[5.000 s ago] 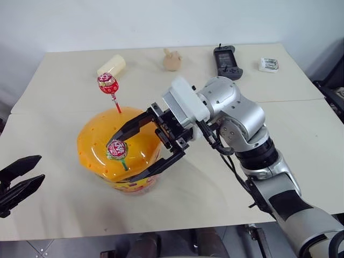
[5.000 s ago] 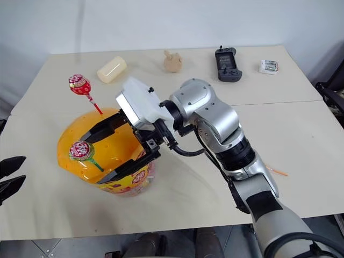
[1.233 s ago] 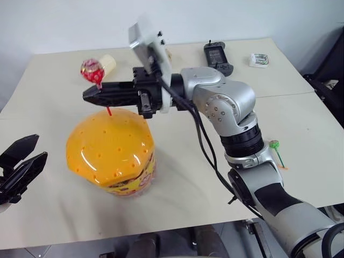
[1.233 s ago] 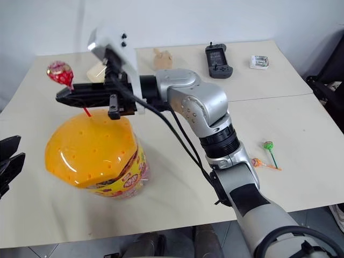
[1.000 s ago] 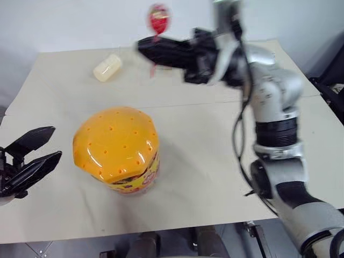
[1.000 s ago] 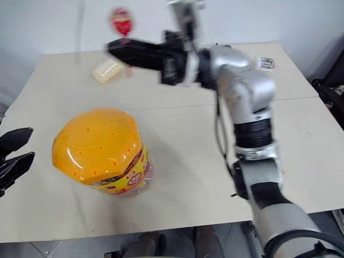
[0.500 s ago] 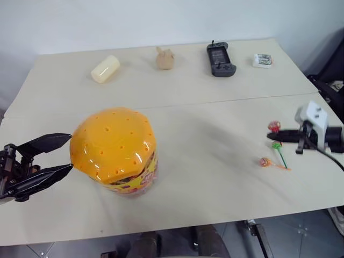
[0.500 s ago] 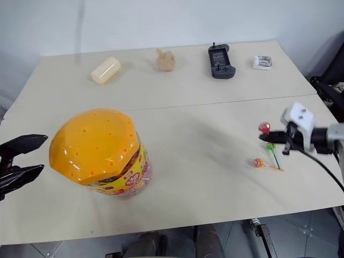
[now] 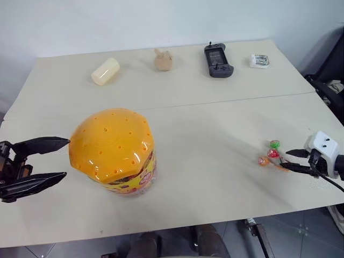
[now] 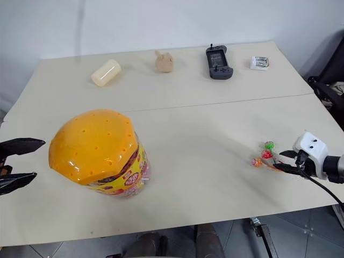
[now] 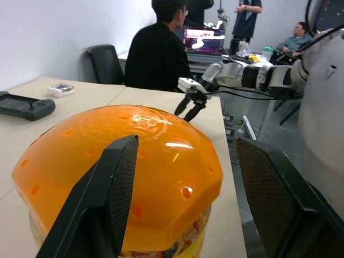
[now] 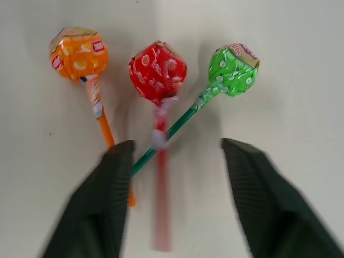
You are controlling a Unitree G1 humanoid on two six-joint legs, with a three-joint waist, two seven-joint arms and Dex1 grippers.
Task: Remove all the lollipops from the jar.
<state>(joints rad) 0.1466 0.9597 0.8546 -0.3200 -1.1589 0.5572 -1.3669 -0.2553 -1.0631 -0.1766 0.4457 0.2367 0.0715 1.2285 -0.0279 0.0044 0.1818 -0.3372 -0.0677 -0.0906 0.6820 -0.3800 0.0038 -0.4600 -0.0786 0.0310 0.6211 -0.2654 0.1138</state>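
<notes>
Orange, red and green lollipops [image 12: 158, 75] lie wrapped before the right gripper's [image 12: 174, 177] released jaws.

Each hand has 2 black ridged fingers; the right hand [image 9: 296, 160] carries a white block and black cable.

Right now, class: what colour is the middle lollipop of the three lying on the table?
Red lollipop; the right wrist view shows it best.

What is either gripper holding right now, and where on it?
Nothing. The right gripper is open over the red lollipop; the left gripper is open beside the jar.
</notes>
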